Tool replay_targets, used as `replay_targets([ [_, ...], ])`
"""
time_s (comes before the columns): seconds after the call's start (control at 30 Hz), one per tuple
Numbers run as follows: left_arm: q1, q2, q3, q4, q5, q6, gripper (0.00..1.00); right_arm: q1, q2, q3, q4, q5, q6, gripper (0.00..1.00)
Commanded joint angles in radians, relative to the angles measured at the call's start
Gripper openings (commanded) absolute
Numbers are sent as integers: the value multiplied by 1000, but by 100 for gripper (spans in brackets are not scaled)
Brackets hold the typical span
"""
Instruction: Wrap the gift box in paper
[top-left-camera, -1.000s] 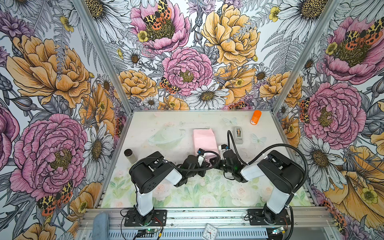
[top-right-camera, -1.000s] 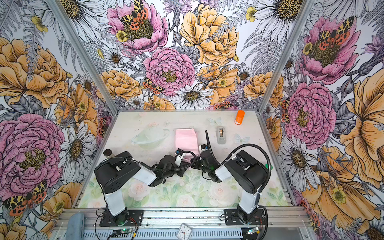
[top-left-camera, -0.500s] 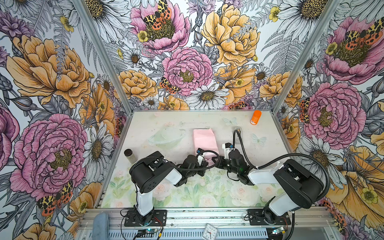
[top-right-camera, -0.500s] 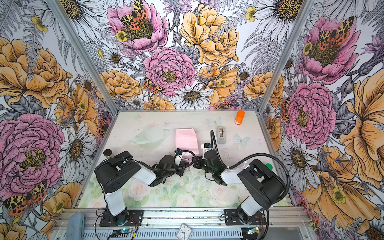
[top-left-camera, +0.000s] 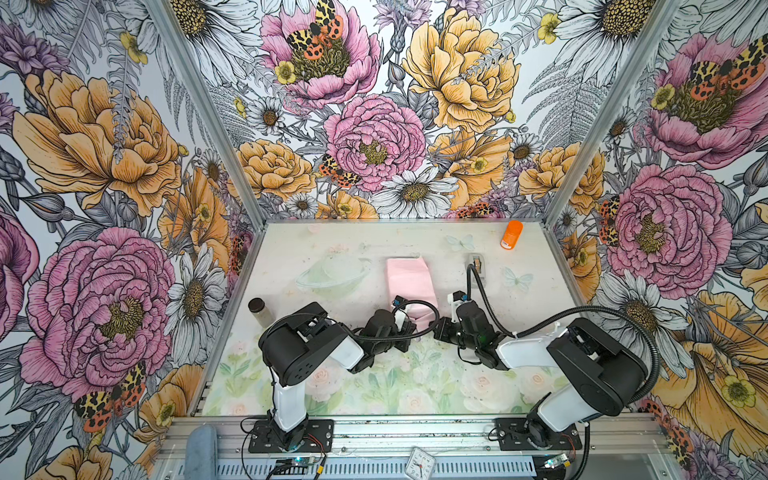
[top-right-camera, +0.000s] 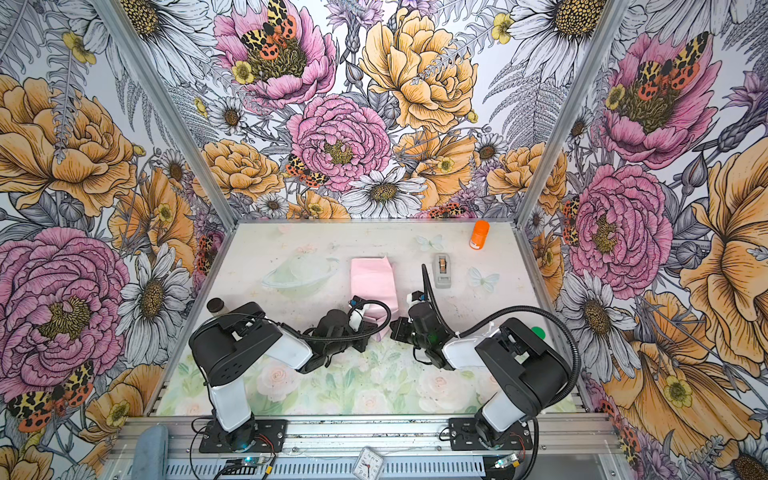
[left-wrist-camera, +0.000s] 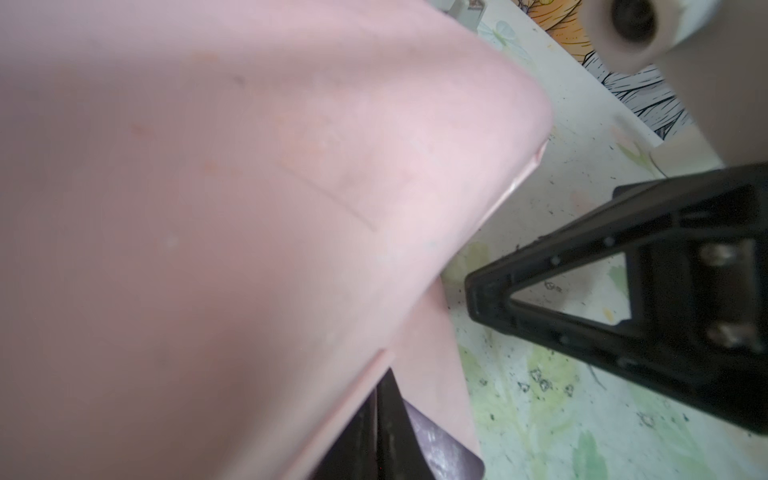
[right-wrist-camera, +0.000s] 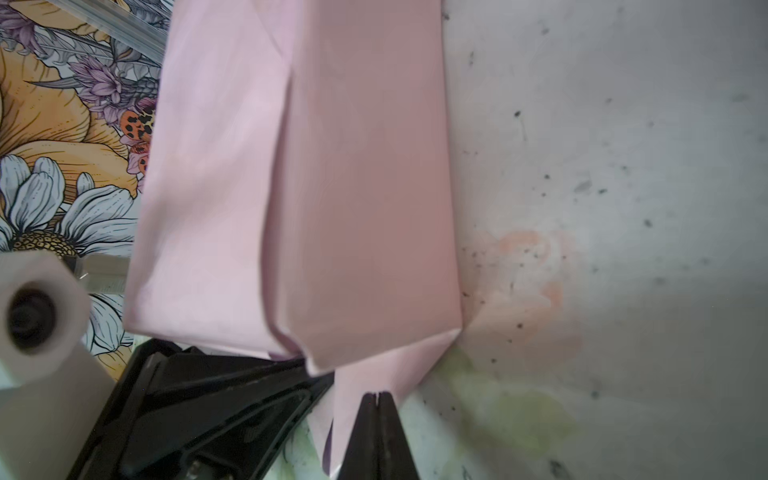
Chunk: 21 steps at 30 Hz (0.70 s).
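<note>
At the left edge of the desk (top-left-camera: 332, 386), a pale top printed with faded roses, stands a small cylinder with a dark brown cap (top-left-camera: 257, 308), well apart from everything else

Right of it the left arm reaches in low toward the middle. Its tool (left-wrist-camera: 376, 419) is clenched, the two black fingers pressed together. The near edge of the paper (top-left-camera: 409, 278) lies over them in the left wrist view. I cannot tell whether a fold is actually nipped between them. A sliver of darker glossy purple peeps out just beside those fingers

The paper, a creased sheet with its pale pink face outward, sits in the centre of the frame in both top views. It is folded into a long upright-sided parcel running away from the arms, with a pointed flap at its near end. The gift box is not visible; the pink sheet covers everything there

The right tool (right-wrist-camera: 377, 411) comes in from the right, squeezed fully closed, its tips against that pointed flap. The two tools sit close together at the parcel's near end

Further right and back lies a small grey tape dispenser (top-left-camera: 478, 264), near the parcel but not touching. Beyond it, in the upper right corner of the desk, is an orange plastic cylinder (top-left-camera: 512, 235) standing upright
</note>
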Motion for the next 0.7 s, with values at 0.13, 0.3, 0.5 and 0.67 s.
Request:
replay_targets([
  [0.13,13,8,-19,-30,-42,-15,10,0,52,56,44,38,-15,0],
  [0.3,14,9,-18,-31,-42,-18,10,0,75,70,39,54,-26,0],
  [0.5,12,2,-21,-11,-21,-16,11,5,124,66,63,42,-19,0],
  [0.67,9,-3,-28,51,22,-9,11,8,138,69,77,36,-13,0],
])
